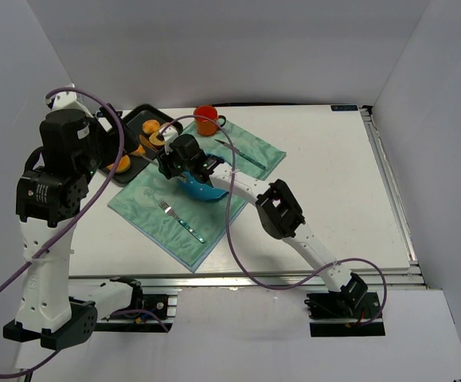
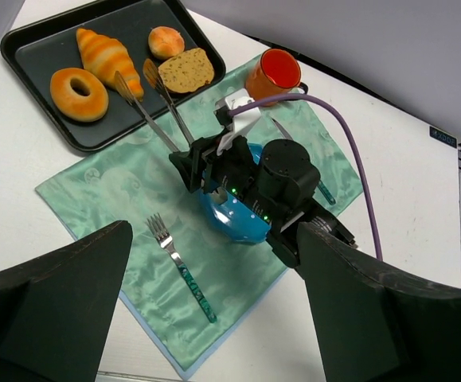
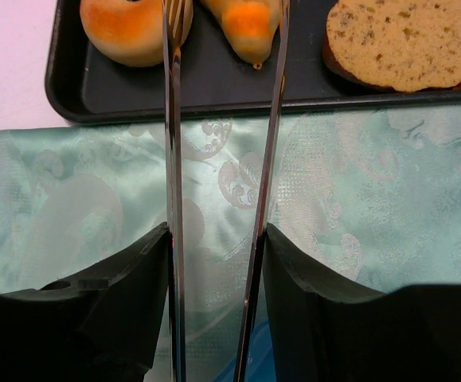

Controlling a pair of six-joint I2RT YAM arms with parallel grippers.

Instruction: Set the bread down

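The bread, a golden-brown croissant (image 2: 104, 54), lies on the black tray (image 2: 31, 48); its end shows in the right wrist view (image 3: 246, 20). My right gripper (image 3: 216, 239) is shut on metal tongs (image 3: 172, 159), which stand open. The tongs reach over the tray edge (image 2: 146, 111) and their tips straddle the croissant's near end without closing on it. The blue plate (image 2: 242, 223) sits on the green cloth under the right wrist. My left gripper (image 2: 214, 231) hangs high above the table, open and empty.
On the tray also lie a ring donut (image 2: 79, 93), a round bun (image 2: 166, 41) and a flat bread slice (image 2: 186, 70). A red cup (image 2: 274, 73) stands on the far part of the green cloth (image 2: 119, 199). A fork (image 2: 181, 267) lies on the cloth's near side.
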